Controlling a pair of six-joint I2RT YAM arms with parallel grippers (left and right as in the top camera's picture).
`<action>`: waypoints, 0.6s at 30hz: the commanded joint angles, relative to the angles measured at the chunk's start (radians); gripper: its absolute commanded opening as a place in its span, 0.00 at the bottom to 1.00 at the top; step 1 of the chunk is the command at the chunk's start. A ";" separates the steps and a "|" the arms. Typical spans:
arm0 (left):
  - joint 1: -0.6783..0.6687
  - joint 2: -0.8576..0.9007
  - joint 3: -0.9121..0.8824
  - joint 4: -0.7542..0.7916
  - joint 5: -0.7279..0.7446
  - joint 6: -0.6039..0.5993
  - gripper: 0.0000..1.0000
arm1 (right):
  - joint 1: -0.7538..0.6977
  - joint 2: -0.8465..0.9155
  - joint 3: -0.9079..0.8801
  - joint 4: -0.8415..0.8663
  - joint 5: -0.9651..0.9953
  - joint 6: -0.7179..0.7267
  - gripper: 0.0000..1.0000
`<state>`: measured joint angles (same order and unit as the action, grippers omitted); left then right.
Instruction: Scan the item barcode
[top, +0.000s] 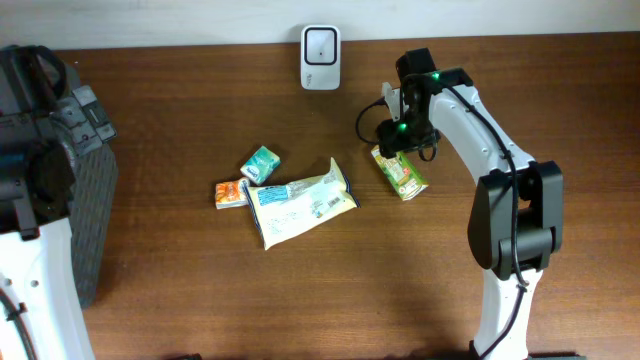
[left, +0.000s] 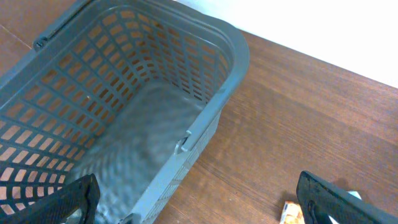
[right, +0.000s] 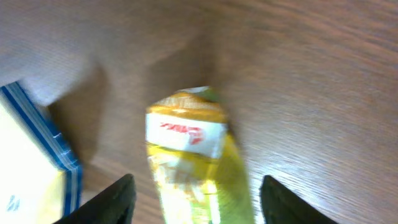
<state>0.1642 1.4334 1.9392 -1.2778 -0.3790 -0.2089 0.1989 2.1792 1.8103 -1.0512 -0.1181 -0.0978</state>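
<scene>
Partly blurred, green packet (right: 186, 134), lower end cropped, beneath right hand (right: 198, 190)

The overhead camera looks straight down from high above and takes in the whole table (top: 200, 120). The left wrist camera looks obliquely down from close by into the grey basket (left: 239, 56), which the overhead view shows at its left edge. The right wrist camera hangs close over the green-yellow packet (right: 193, 155), blurred, with the blue-and-white bag (right: 31, 168) at the frame's left. The overhead view shows both mid-table.
</scene>
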 joint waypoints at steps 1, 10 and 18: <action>0.004 -0.005 0.006 0.001 -0.010 0.002 0.99 | 0.004 -0.024 0.013 -0.015 0.054 0.028 0.60; 0.005 -0.005 0.006 0.001 -0.010 0.002 0.99 | 0.064 -0.028 -0.010 -0.062 0.011 0.025 0.53; 0.005 -0.005 0.006 0.001 -0.010 0.002 0.99 | 0.088 -0.209 -0.041 -0.204 -0.099 0.004 0.50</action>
<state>0.1642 1.4334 1.9392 -1.2770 -0.3790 -0.2089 0.2775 2.0869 1.7741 -1.2037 -0.2417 -0.0895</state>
